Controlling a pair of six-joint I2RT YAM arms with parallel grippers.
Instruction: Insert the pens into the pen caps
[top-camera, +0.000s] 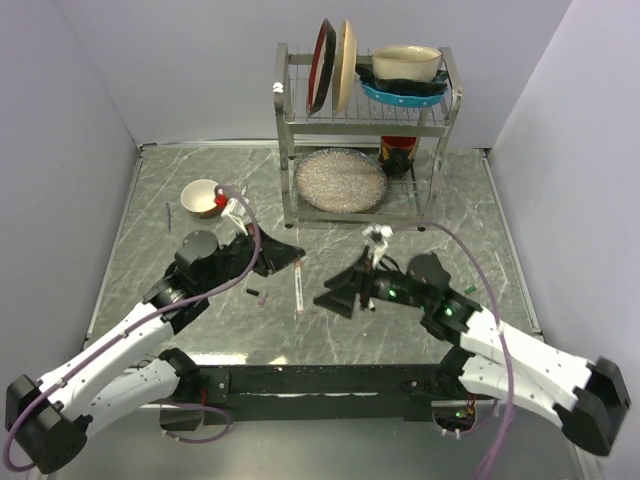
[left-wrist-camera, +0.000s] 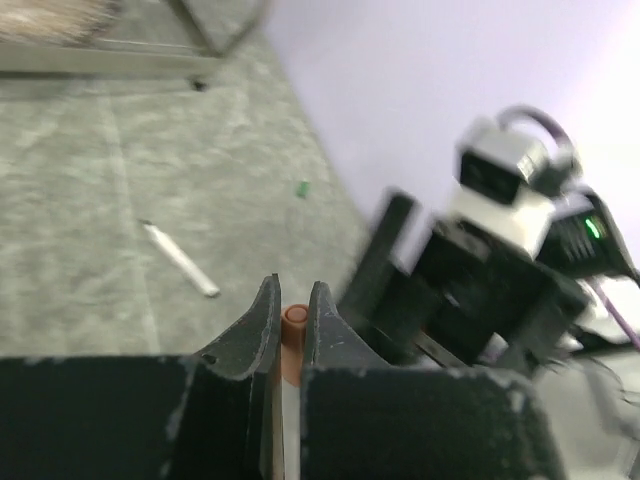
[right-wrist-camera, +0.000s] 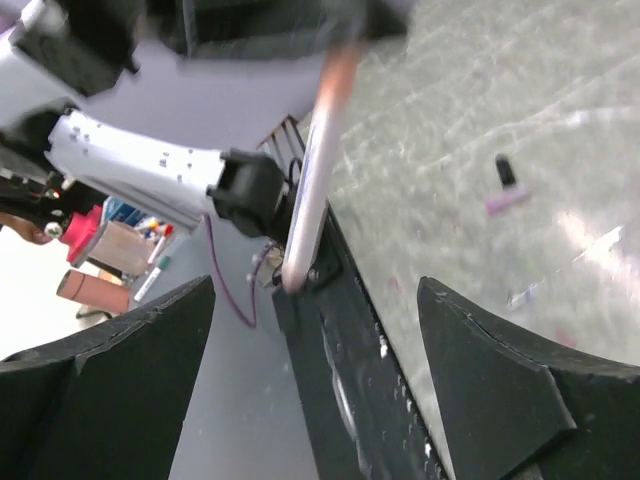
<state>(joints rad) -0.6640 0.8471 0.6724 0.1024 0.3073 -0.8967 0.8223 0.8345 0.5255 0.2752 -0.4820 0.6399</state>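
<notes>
My left gripper (top-camera: 288, 252) (left-wrist-camera: 294, 292) is shut on the reddish-brown end of a white pen (top-camera: 299, 290). The pen's body runs from the fingertips toward the table's front edge. It also shows blurred in the right wrist view (right-wrist-camera: 312, 190). A second white pen (left-wrist-camera: 180, 260) lies on the table beyond the left fingers. A small green cap (left-wrist-camera: 303, 187) lies further off. A tiny dark red cap (top-camera: 255, 295) (right-wrist-camera: 508, 185) lies on the table below the left gripper. My right gripper (top-camera: 340, 290) (right-wrist-camera: 318, 300) is wide open and empty, just right of the held pen.
A metal dish rack (top-camera: 365, 120) with plates and bowls stands at the back, with a glass plate (top-camera: 340, 180) on its lower level. A white bowl (top-camera: 205, 197) stands back left. A black rail (top-camera: 320, 380) runs along the front edge. Walls close in both sides.
</notes>
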